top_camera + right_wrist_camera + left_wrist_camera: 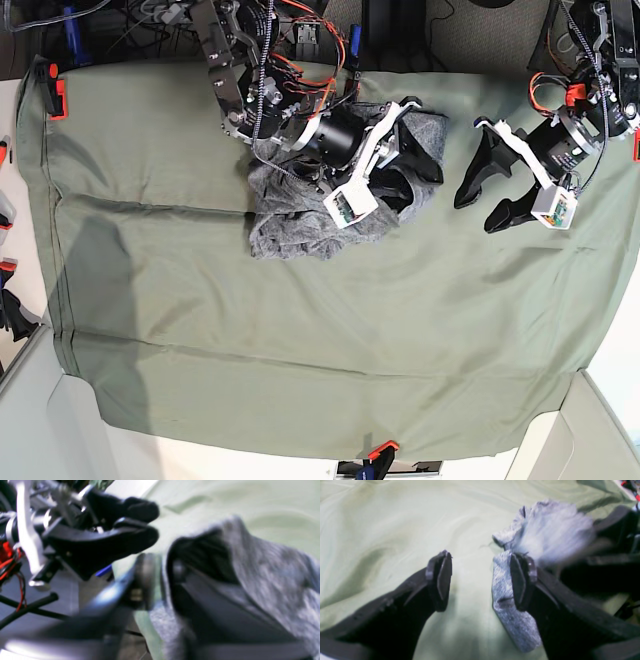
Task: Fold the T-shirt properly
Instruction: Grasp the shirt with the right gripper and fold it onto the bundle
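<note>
The heather-grey T-shirt (290,215) lies crumpled at the back middle of the olive-green cloth (300,340). My right gripper (415,155) is in the shirt's right end. In the blurred right wrist view its fingers (145,580) stand apart, and the T-shirt (270,575) drapes over the other finger. My left gripper (475,212) hovers open just right of the shirt, apart from it, with nothing between its fingers. In the left wrist view the left gripper (481,580) faces the T-shirt (545,530), which is bunched beyond its right finger. The left gripper (156,522) also shows in the right wrist view.
Red clamps (58,97) (380,455) pin the green cloth at its edges. Cables and electronics (300,40) crowd the back edge behind the right arm. The green cloth (395,530) is wrinkled around the shirt.
</note>
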You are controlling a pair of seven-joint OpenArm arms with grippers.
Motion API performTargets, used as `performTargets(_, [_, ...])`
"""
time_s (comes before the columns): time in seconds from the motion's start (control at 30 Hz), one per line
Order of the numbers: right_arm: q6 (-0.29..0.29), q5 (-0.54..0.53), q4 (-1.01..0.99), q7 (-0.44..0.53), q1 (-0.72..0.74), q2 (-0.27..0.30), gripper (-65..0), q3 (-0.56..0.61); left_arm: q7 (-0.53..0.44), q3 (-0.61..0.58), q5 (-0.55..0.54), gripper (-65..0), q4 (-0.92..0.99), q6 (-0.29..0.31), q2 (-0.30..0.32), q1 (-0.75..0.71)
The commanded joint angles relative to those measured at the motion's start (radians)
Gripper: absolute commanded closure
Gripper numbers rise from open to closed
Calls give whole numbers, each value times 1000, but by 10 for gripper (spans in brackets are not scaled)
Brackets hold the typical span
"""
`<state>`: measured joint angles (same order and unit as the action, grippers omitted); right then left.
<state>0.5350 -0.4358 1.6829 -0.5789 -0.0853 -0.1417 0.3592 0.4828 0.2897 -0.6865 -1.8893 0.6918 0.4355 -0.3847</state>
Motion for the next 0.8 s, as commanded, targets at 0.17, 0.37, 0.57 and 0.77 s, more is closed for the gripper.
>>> performTargets(0.17, [16,-20,15,43,61,-10,-330,3,-10,8,-44,-394,-17,6,14,4])
performTargets(0.37, [18,39,16,-11,171,-9,-330,1,117,8,-128,-394,-24,6,14,2])
performTargets(0.57, [-15,149,16,-16,223,-5,0,-116,172,-30,-170,-378,-261,6,13,-61])
performTargets(0.77, [-14,148,16,-18,232,26,0,-261,151,-251,-35,-156,-318,6,13,-58])
